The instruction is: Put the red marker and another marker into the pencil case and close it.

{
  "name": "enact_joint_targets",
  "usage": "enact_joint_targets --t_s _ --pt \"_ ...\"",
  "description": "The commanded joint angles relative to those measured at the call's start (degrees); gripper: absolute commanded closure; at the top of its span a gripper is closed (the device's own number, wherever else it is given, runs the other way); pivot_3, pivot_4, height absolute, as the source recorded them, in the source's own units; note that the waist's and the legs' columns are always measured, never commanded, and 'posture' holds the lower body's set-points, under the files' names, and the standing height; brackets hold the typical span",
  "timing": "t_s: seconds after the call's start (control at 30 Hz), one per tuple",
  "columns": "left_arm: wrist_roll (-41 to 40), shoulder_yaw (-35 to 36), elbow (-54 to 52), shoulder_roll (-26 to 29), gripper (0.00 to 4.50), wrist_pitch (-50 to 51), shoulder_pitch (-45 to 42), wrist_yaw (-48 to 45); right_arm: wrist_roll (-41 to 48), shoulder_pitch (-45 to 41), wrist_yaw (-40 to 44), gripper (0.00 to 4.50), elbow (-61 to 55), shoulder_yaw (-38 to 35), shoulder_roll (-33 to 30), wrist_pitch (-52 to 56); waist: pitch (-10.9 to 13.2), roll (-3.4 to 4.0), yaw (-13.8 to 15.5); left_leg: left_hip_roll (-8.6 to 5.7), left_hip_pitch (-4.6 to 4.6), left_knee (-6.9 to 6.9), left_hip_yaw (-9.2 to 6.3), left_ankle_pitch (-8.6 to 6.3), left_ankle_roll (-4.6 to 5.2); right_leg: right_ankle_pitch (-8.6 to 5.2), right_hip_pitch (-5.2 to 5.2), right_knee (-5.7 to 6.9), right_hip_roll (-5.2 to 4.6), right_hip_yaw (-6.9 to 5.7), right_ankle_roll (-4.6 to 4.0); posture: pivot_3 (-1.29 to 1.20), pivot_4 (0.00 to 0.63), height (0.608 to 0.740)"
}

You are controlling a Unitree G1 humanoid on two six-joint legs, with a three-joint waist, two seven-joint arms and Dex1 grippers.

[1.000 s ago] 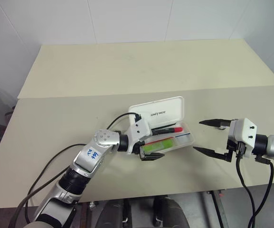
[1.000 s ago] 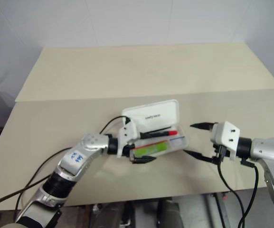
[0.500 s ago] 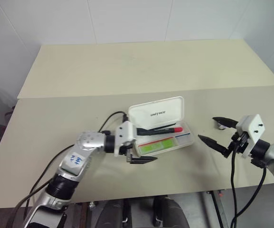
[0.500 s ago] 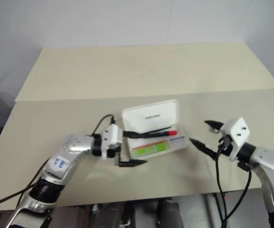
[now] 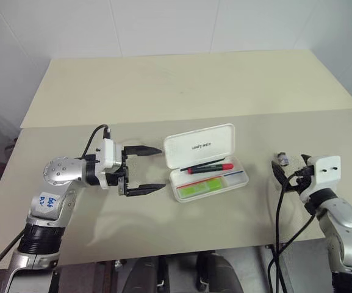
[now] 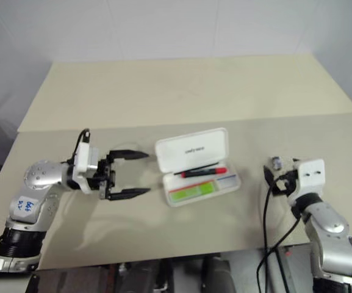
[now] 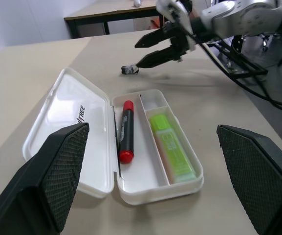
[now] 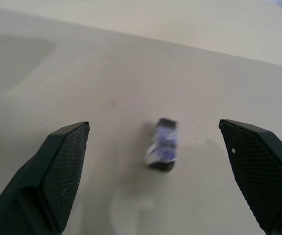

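Laboratory or test room: two plain beige benches (image 5: 182,79) butted together against bare white panelled walls (image 5: 163,24); the left wrist view shows a dark-framed table (image 7: 111,12) and exposed cables (image 7: 258,78) behind.

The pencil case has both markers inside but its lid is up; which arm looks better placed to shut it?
Probably the left. Its open gripper points at the pencil case from close by, while the right gripper sits farther off, facing a small object. The red marker and highlighter already lie inside.
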Motion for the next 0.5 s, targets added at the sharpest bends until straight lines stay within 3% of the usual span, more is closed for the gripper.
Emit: enact_joint_targets --t_s 0.03,0.23,0.5 --pt "-2.0 2.4 -3.07 1.22 0.01 0.28 0.49 0.32 -0.8 -2.2 -2.11 0.0 2.92 -1.03 -0.03 -2.0 0.0 0.0 0.01 0.0 0.0 -0.01 0.0 0.0 0.0 0.0 0.0 0.0 0.0 0.0 -0.01 0.0 0.15 0.74" --pt "-2.58 4.0 -5.59 3.0 0.01 1.17 2.81 0.74 -1.64 -6.54 -3.69 0.0 9.81 -0.84 -0.36 -1.8 0.0 0.0 -0.94 0.0 -0.01 -0.06 0.03 0.14 0.27 0.0 0.0 0.02 0.03 0.01 0.0 0.0 0.15 0.74" --pt "-3.07 4.95 -7.59 3.66 0.01 2.09 4.45 2.07 -1.67 -7.97 -3.3 0.0 10.76 0.89 0.25 -0.73 0.0 0.01 -1.21 0.02 0.02 -0.06 0.05 0.14 0.24 -0.01 -0.01 0.01 0.03 0.06 -0.01 0.0 0.15 0.74"
